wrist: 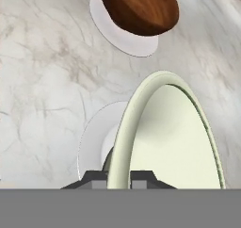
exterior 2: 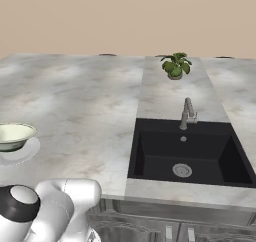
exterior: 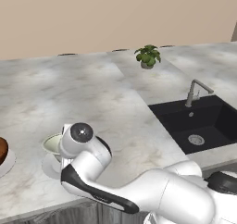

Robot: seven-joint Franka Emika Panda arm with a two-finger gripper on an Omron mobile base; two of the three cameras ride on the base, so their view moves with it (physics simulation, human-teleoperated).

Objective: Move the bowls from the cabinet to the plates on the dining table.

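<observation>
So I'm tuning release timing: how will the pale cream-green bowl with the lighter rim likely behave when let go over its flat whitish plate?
The pale cream-green bowl looks rigid and glossy, so probably slippery. The gripper pinches just its thin rim, so it may tilt. Its round underside over the flat whitish plate could rock before settling.

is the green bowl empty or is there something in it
Empty. The hand view looks into the pale green bowl and shows only its smooth bare inside; the right base view shows nothing rising above its rim.
</observation>
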